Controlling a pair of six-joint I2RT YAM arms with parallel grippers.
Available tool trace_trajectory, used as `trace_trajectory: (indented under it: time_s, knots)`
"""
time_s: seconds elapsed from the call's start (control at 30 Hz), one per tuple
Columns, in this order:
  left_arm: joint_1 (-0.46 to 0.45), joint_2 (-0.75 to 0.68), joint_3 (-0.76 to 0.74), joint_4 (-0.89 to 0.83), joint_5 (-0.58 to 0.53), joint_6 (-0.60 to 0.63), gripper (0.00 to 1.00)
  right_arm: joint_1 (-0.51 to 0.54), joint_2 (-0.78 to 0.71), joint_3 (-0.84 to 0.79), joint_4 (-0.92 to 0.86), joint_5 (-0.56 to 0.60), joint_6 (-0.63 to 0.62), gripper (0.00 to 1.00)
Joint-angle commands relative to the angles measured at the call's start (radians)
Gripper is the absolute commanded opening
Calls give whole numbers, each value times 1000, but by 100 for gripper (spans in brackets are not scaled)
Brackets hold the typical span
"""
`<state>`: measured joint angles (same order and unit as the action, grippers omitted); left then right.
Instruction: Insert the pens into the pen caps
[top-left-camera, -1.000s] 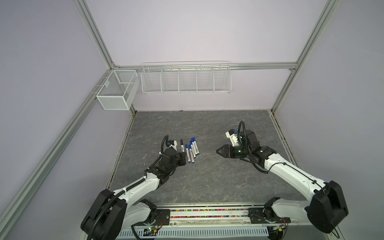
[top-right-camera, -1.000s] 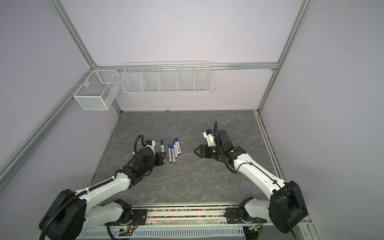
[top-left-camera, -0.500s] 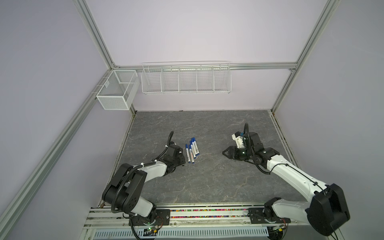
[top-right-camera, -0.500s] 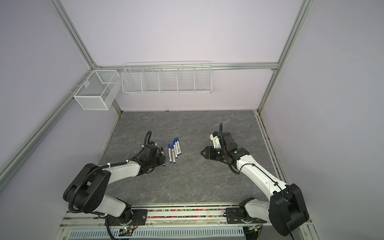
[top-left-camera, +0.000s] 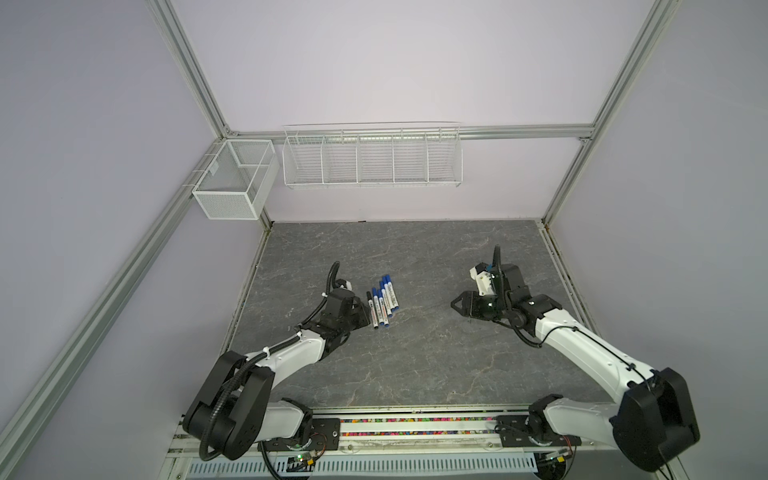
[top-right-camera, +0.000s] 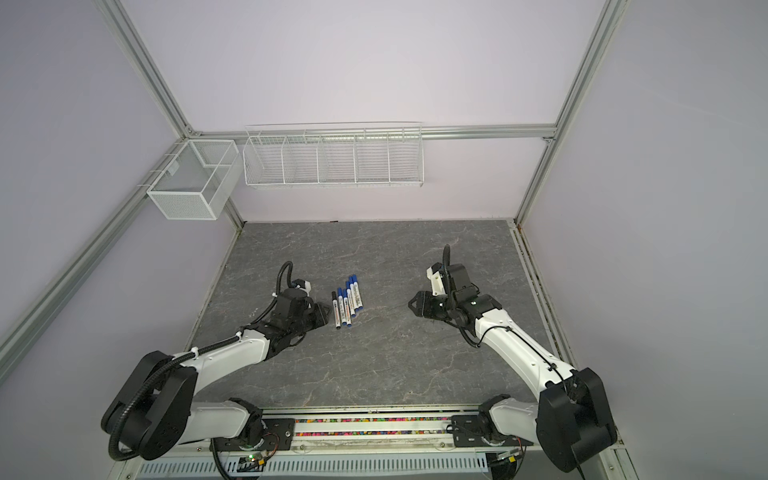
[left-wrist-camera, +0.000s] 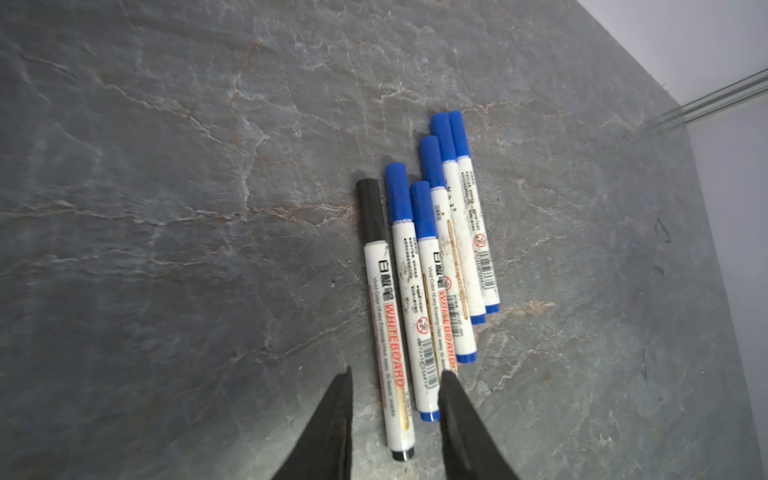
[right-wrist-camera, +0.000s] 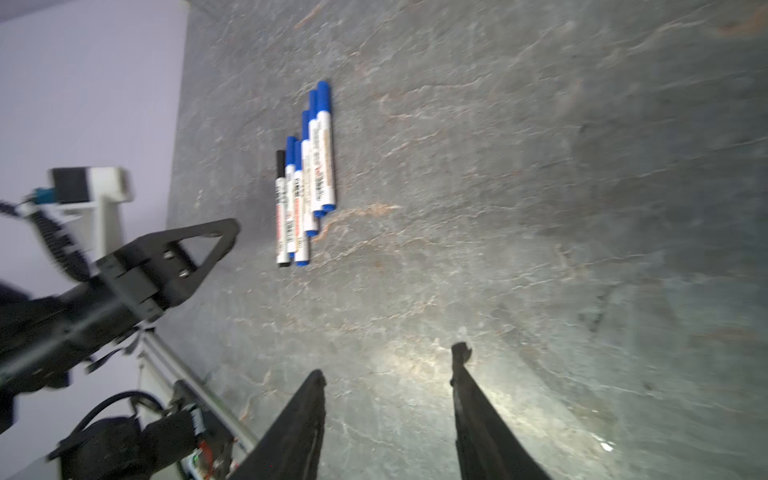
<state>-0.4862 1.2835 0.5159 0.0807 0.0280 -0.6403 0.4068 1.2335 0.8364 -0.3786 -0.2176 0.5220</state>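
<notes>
Hovering near capped pens (left-wrist-camera: 411, 291), left end effector (left-wrist-camera: 397, 372)

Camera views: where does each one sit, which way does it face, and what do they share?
Both top views: high overhead, looking down at the table; left arm and right arm show.
Left wrist: on the left arm, looking past the left gripper onto the pens.
Right wrist: on the right arm, facing the pens past the right gripper; left gripper shows.
Shared: all show the pens.
</notes>
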Motion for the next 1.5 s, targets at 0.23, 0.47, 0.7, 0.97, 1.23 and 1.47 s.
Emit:
trace_trajectory:
  time_s: [0.23,0.47,0.7,0.97,1.23,1.47]
  knots:
    - [20,-394,59,-261,-613,203,48,-17,-135,-271,518,920,-328,61]
    - [90,-264,51,-107,-997,285,99,-52,175,-171,738,1027,-483,67]
    - [100,-41,230,-426,-1151,40,99,-113,297,-27,553,946,-459,68]
    - [30,-324,115,-635,-1005,-168,99,-144,182,-259,640,913,-396,68]
    - [28,-567,-157,-21,-1113,240,99,-158,203,-318,886,675,-527,70]
    - [106,-137,-19,119,-1207,334,99,-195,234,-269,814,597,-525,76]
